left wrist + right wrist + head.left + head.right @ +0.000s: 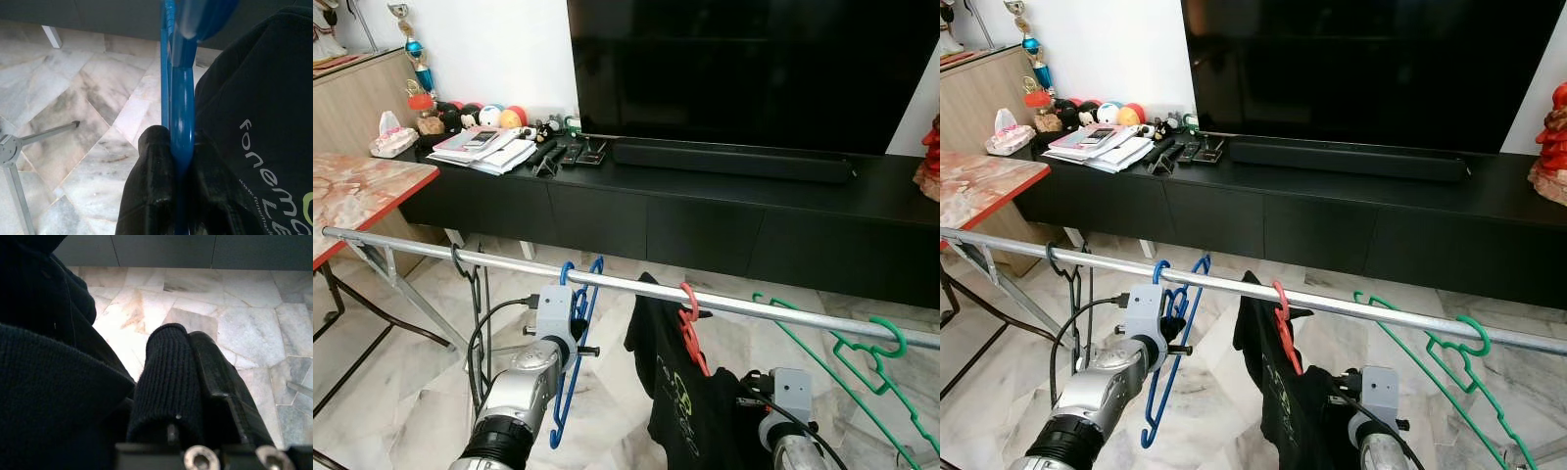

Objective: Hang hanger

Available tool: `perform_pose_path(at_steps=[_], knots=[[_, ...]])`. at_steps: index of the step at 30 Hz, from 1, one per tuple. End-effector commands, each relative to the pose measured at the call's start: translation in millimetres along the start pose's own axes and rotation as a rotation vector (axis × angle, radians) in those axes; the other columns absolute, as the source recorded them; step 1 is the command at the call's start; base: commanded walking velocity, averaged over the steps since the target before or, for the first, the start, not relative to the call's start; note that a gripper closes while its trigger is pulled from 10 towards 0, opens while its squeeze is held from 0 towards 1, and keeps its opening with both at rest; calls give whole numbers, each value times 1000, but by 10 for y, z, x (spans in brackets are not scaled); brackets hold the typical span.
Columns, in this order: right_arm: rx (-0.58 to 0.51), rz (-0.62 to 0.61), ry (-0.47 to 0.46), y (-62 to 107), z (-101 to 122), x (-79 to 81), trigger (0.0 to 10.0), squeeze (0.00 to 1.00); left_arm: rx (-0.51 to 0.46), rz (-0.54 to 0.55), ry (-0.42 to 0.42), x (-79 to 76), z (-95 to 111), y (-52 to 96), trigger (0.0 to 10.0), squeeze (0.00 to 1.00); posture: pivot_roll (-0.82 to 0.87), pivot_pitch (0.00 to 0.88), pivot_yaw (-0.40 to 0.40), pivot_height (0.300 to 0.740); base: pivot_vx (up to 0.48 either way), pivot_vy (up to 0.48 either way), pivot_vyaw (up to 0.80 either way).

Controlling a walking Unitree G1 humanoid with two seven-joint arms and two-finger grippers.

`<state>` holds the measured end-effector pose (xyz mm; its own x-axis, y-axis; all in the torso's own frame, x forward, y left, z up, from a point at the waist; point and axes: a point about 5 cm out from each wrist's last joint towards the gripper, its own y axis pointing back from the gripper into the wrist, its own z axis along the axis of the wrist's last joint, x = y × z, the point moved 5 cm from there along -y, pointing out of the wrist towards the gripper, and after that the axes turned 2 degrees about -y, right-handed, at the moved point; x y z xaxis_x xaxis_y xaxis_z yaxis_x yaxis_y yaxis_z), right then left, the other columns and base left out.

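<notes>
Left gripper (178, 171) clamped tight on blue hanger (574, 352), hook over rail (509, 260). Right gripper (188, 382) fingers together, black shirt (690, 411) fabric draped over one.

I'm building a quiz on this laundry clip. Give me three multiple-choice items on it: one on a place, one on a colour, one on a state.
1. Where does the black shirt hang?
A. Between the blue and green hangers
B. On the TV cabinet
C. On the floor

2. What colour is the hanger carrying the shirt?
A. Yellow
B. Red
C. White

3. What is the left end effector doing?
A. Hanging open in the air
B. Gripping the rail
C. Shut on the blue hanger

Answers:
1 A: on the metal rail the shirt sits between the blue hanger and the green hanger.
2 B: a red hook loops over the rail above the shirt.
3 C: the left wrist view shows both black fingers pressed against the blue bar.
</notes>
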<state>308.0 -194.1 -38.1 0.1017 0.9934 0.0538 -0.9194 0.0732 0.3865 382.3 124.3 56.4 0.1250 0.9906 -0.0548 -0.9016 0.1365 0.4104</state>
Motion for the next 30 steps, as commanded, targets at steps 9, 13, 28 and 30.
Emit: perform_pose_path(at_steps=[9, 13, 28, 30], knots=[[-13, 18, 12, 4, 14, 35, 10000, 0, -41, 37, -39, 118, -70, 73, 0, 0, -2, 0, 30, 740, 0, 0, 0], [-8, 17, 10, 10, -3, 37, 10000, 0, -148, 30, -23, 171, 68, 165, 0, 0, 4, 0, 31, 740, 0, 0, 0], [-2, 20, 12, 20, -26, 43, 10000, 0, -227, 27, -100, 240, -41, 390, 0, 0, 11, 0, 37, 740, 0, 0, 0], [-3, 17, 11, 19, -23, 37, 10000, 0, -208, 35, -144, 286, -174, 431, 0, 0, 13, 0, 36, 740, 0, 0, 0]])
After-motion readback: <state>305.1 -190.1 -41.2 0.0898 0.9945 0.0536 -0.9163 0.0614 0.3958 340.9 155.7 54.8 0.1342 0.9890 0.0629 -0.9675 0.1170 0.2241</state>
